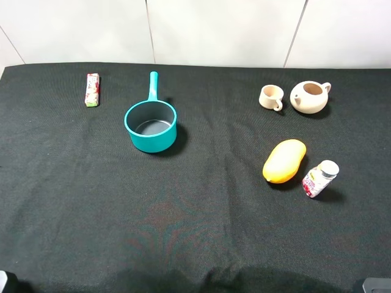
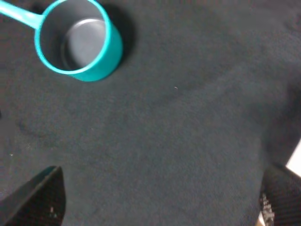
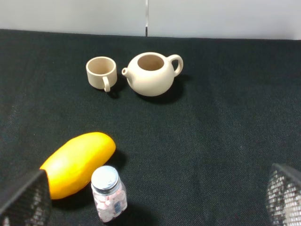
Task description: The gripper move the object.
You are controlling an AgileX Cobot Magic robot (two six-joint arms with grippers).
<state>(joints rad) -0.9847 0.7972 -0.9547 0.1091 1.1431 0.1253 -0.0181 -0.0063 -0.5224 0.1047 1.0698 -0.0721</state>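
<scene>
The object, a smooth yellow-orange mango, lies on the black cloth right of centre, with a small white-capped bottle close beside it. The right wrist view shows the mango and the bottle ahead of my right gripper. That gripper is open and empty, its fingertips wide apart and clear of the mango. My left gripper is also open and empty over bare cloth, some way from the teal pan. In the exterior high view only slivers of the arms show at the bottom corners.
The teal pan stands left of centre with its handle pointing to the back. A beige cup and a lidless beige teapot stand at the back right. A small printed box lies at the back left.
</scene>
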